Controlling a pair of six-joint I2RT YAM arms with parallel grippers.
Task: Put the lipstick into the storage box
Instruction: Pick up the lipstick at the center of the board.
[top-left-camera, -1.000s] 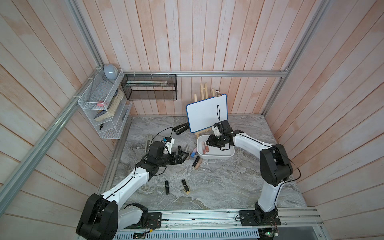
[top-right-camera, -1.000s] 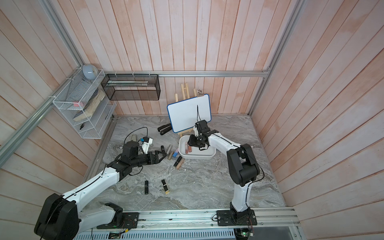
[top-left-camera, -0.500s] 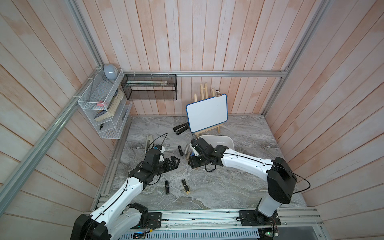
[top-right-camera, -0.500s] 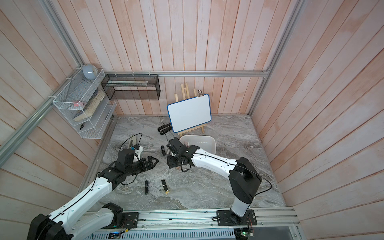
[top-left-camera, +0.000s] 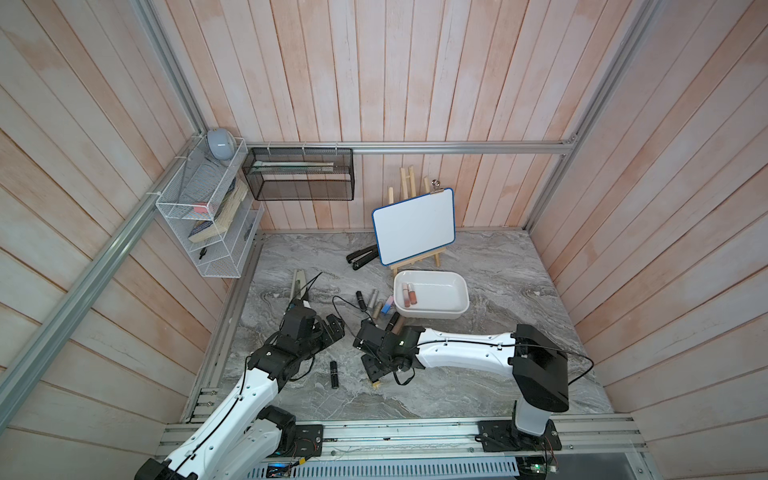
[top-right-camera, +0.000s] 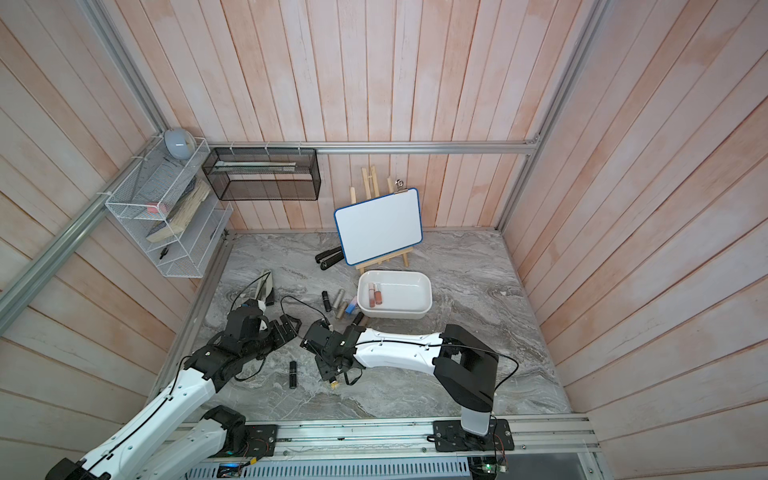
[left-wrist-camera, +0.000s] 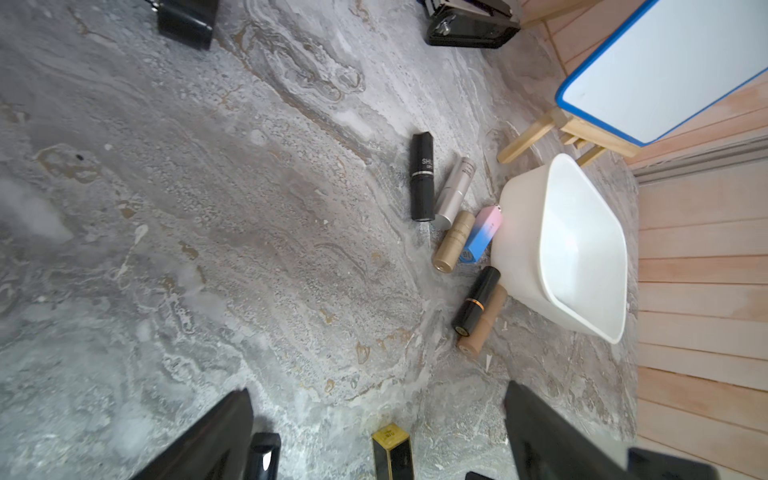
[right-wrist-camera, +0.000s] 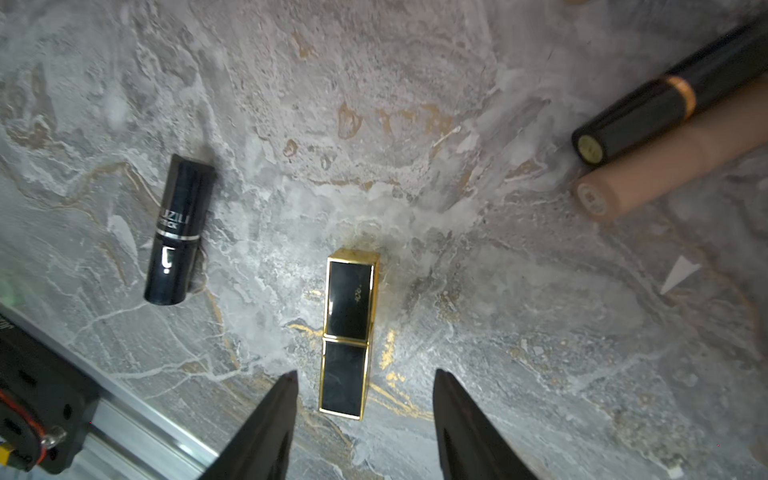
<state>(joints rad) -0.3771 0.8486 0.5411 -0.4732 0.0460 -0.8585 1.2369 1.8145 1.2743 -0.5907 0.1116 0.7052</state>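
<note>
Compared with one second before, the right gripper (right-wrist-camera: 365, 376) is no longer above the storage box (top-left-camera: 432, 315). It now hangs low near the front of the table, at about 7 o'clock from the table's middle (12 o'clock is the back wall), and its jaws stand wider than then. They are about half open, one on each side of the near end of the square black-and-gold lipstick (right-wrist-camera: 351, 332), with a gap on both sides, so this gripper has hold of nothing. I judge that one delivery is finished and the next pick begins: the jaws need only to go down and close. The left gripper (top-left-camera: 335, 329) is drawn back toward its own side, wide open and empty. The storage box sits at about 1 o'clock and holds two pink lip tubes (top-left-camera: 404, 296), side by side at its 9 o'clock end; the rest of its floor is bare. A group of six lipsticks (top-left-camera: 379, 309) lies outside, close to its 9 and 7 o'clock sides, and a round black lipstick (right-wrist-camera: 178, 228) lies alone at 9 o'clock from the square one. The black wire-mesh basket (top-left-camera: 299, 174) holds long flat pieces that I cannot identify, and the white wire rack (top-left-camera: 199, 232) holds a thick book and a small pink block.
</note>
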